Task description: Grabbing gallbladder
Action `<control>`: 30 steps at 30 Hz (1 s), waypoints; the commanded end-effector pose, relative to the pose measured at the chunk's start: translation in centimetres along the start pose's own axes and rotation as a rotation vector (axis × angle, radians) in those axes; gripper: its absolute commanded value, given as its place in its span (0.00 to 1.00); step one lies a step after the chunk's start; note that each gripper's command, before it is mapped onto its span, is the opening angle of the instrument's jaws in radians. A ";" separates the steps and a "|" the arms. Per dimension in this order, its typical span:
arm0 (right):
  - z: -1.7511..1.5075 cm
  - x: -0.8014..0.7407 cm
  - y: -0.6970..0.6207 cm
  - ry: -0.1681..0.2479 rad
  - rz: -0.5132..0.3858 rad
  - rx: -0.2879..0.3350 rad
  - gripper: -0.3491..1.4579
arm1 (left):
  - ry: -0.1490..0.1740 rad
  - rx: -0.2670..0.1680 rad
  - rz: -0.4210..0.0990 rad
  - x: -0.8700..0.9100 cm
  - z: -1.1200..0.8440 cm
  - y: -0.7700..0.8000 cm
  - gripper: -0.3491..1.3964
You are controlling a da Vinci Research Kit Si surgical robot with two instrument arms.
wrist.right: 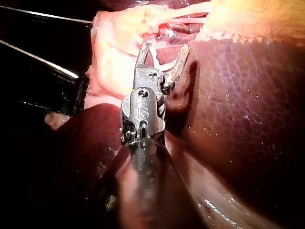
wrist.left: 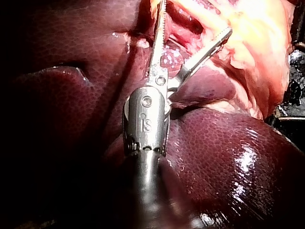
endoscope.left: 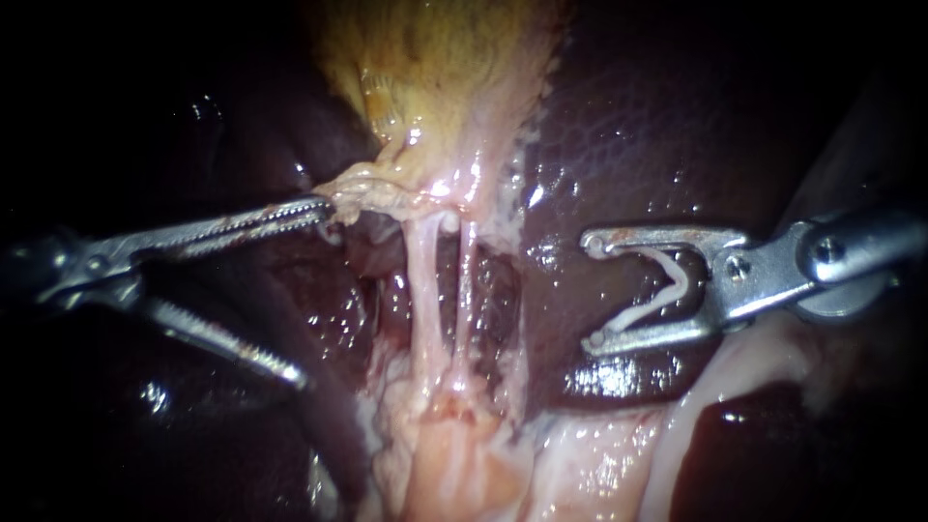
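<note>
gallbladder (endoscope.left: 435,77): a yellowish sac at the top centre of the endoscope view. it narrows downward into pale, glistening tissue, and neither instrument grips it.
liver (endoscope.left: 667,126): dark red and wet, lying on both sides of the gallbladder and under both instruments.
tubes (endoscope.left: 422,280): two pale strands run down from the gallbladder's narrow end, side by side with a dark gap between them, into pinkish tissue below.
left instrument (endoscope.left: 307,290): enters from the left. its jaws are spread wide with the toothed faces showing, and they hold nothing.
upper jaw: the tip touches the ragged pale fringe at the gallbladder's narrow end, just left of the tubes.
lower jaw: lies well below the upper one, over dark liver and apart from the tubes.
right instrument (endoscope.left: 591,290): enters from the right and sits over the liver, near the tubes but clear of them. its jaws stand apart and clasp a clip.
clip (endoscope.left: 682,282): white and v-shaped, open toward the tubes, with one leg along each jaw.
left wrist view: the jaws fork apart ahead of the wrist, with pale and yellow tissue around their tips.
right wrist view: the clip sits between the jaws, whose tips are near pale tissue. two thin metal rods show as bright lines to one side.
</note>
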 end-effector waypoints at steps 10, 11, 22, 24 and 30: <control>0.00 0.00 0.00 0.000 0.000 0.000 0.47 | -0.014 0.085 -0.030 0.41 -0.13 -0.23 0.83; 0.01 0.00 0.00 0.000 0.000 0.000 0.47 | -0.011 0.101 -0.033 0.44 -0.12 -0.26 0.82; 0.02 0.00 0.01 0.000 0.000 -0.001 0.47 | -0.056 0.150 -0.050 0.17 0.25 -0.48 0.72; 0.02 0.00 0.01 0.000 0.000 -0.001 0.47 | -0.073 0.153 -0.057 0.08 0.31 -0.50 0.71; 0.02 0.00 0.01 0.000 0.000 -0.001 0.47 | -0.100 0.154 -0.068 -0.07 0.37 -0.53 0.63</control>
